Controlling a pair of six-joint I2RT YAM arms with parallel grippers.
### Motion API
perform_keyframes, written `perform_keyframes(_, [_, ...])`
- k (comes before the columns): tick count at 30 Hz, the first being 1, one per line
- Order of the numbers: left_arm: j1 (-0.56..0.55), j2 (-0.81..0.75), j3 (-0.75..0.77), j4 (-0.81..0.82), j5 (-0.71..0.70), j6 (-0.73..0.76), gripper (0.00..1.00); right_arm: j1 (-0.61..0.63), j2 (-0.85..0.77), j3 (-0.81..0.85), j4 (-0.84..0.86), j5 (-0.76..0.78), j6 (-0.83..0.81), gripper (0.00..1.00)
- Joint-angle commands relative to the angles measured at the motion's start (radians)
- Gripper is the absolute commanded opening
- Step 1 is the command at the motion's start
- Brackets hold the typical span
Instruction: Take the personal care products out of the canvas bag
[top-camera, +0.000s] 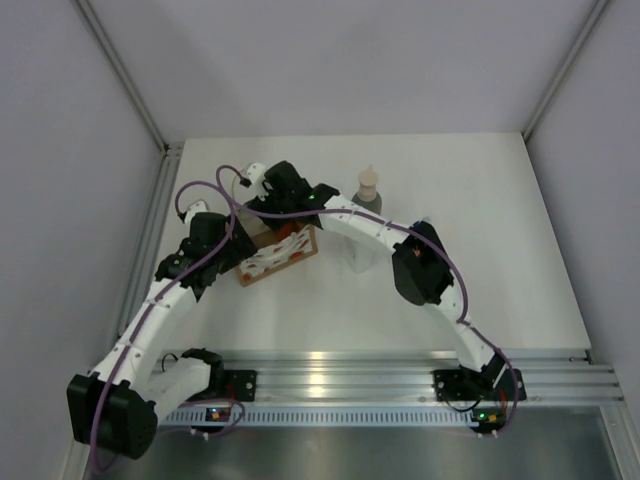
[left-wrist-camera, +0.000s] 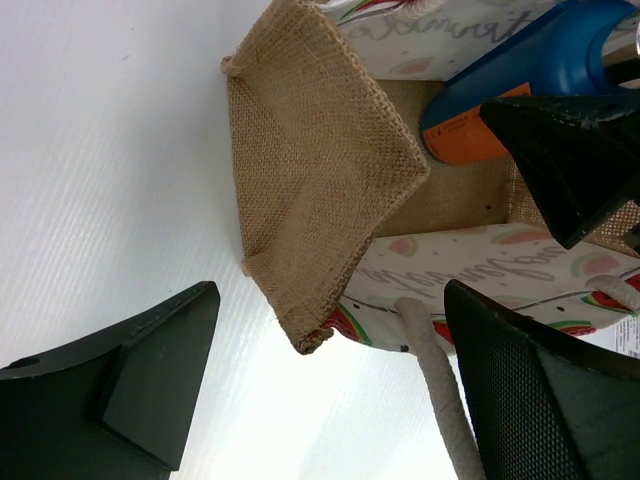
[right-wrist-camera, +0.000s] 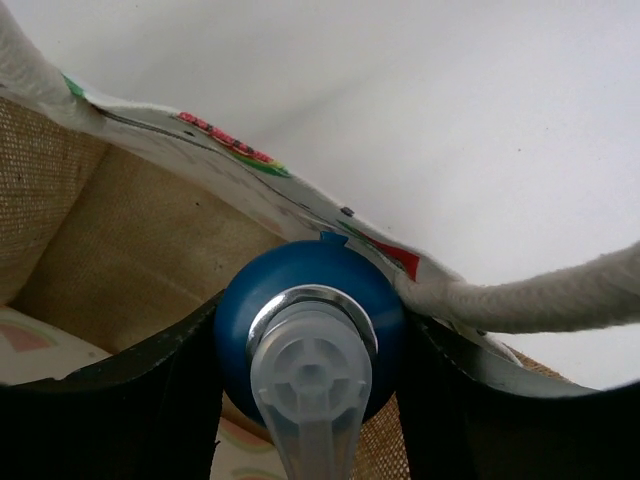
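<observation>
Right hand (right-wrist-camera: 310, 385) clamping blue-topped bottle (right-wrist-camera: 300, 290), inside canvas bag (right-wrist-camera: 120, 235)

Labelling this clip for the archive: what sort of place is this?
Probably a lab robot test cell: plain grey enclosure walls, a white tabletop, and a ribbed aluminium rail mounting two white robot arms.

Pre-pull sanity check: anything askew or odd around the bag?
Yes. The bag stands upright, printed faces at the sides, mouth facing up, and its burlap end panel is caved inward. A blue bottle with an orange label sits inside, the right jaws closed on its blue top. No spill is visible.
</observation>
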Motion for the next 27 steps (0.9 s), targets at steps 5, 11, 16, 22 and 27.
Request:
perform_keyframes(5, [0.003, -0.023, 0.005, 0.045, -0.01, 0.004, 0.98, -0.001, 0.033, -0.018, 0.032, -0.004, 0.014, 0.36])
perform_keyframes(11, [0.003, -0.024, -0.001, 0.045, -0.013, 0.007, 0.98, -0.001, -0.071, -0.179, 0.2, 0.006, 0.049, 0.0])
perform_keyframes(16, [0.004, -0.027, -0.001, 0.045, -0.016, 0.004, 0.98, -0.001, -0.16, -0.311, 0.375, -0.011, 0.065, 0.0])
perform_keyframes(22, [0.003, -0.03, -0.004, 0.045, -0.012, -0.002, 0.98, -0.001, -0.204, -0.311, 0.399, -0.024, 0.055, 0.0])
perform_keyframes(27, [0.003, -0.029, -0.003, 0.045, -0.013, -0.008, 0.98, -0.004, -0.24, -0.303, 0.399, -0.04, 0.046, 0.0])
